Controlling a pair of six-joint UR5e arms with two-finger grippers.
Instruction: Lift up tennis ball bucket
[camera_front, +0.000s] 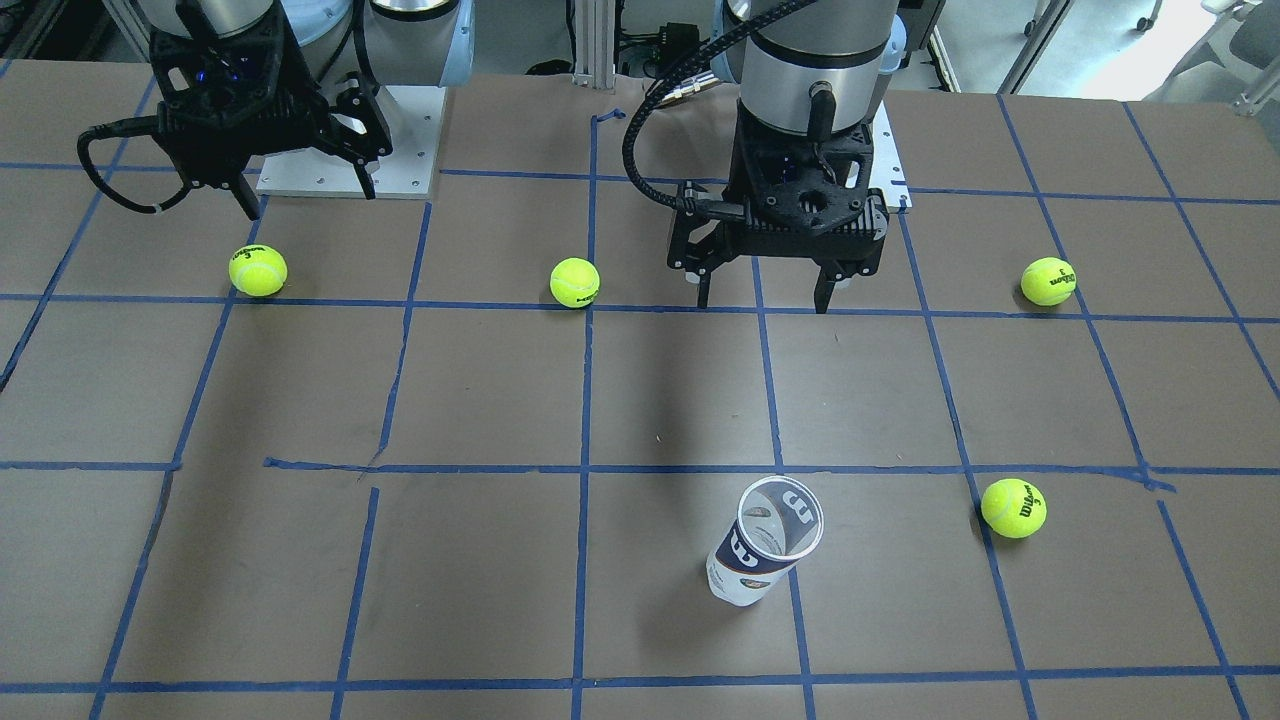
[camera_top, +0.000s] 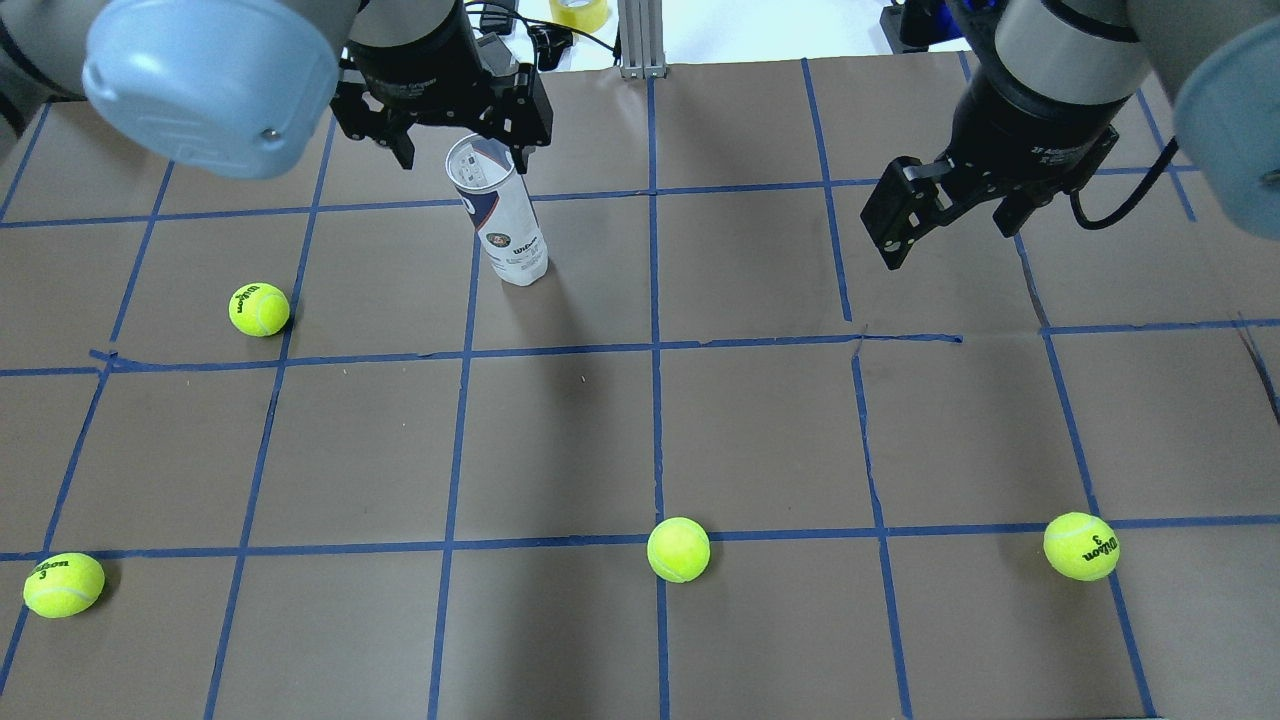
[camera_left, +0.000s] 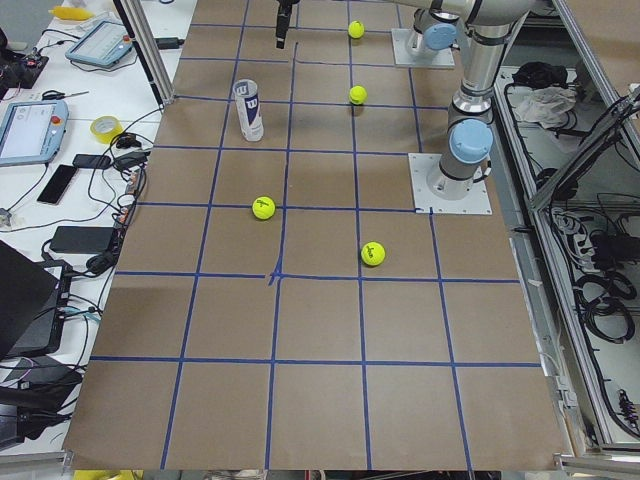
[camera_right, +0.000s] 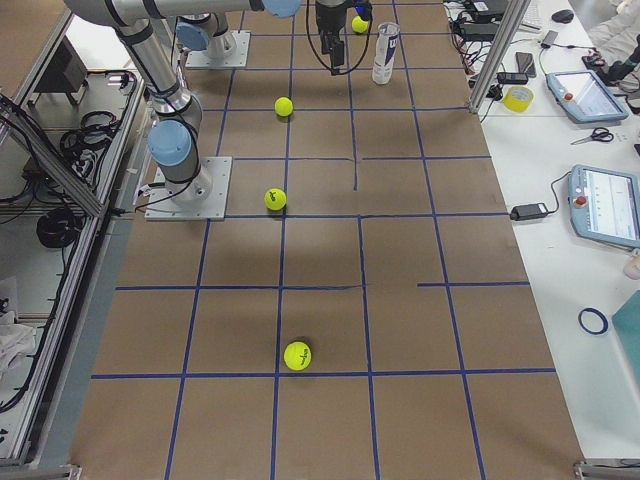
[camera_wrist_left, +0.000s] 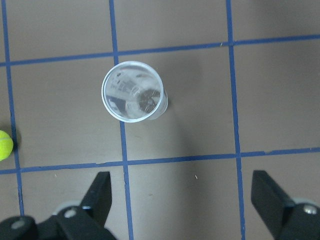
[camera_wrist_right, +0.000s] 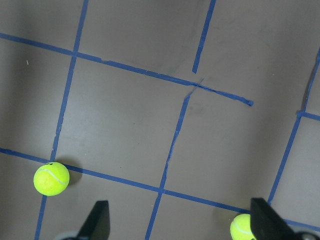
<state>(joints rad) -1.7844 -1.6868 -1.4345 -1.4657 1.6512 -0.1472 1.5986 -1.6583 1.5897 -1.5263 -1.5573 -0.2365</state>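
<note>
Standing upright on the surface (camera_front: 480, 390), the tennis ball bucket (camera_front: 765, 540) rests on the far side from the robot's base, in the left arm's half, with its base just beside a blue tape line (camera_front: 583, 500).

**Markings**
- Bucket: the overhead exterior view shows a white label with small dark lettering that appears to read "Wilson", though it is too small to be sure. The front-facing view shows a large "W" mark through the clear wall near the silvery rim, and a dark blue and orange band lower down.
- The tennis balls (camera_front: 1013, 508): four yellow-green balls lie scattered on the surface. Black "Wilson" and "3" print is legible on several.

**Grippers**
- The left gripper (camera_front: 764, 298) hangs above the surface with fingers spread wide, holding nothing.
- The right gripper (camera_front: 310, 195) is also spread and holds nothing. It is well apart from the bucket, over the other half.

**Bucket relative to left gripper**
- The left wrist-mounted view looks down into the bucket's open mouth. The bucket lies ahead of the fingers, offset toward the finger on that view's left, and not between them.
- The front-facing view confirms clear separation along the surface.

**View differences**
- The overhead exterior view places the bucket's rim against the left gripper. The front-facing and wrist views reveal the gap.
- The right wrist-mounted view shows two balls and torn tape.
</note>
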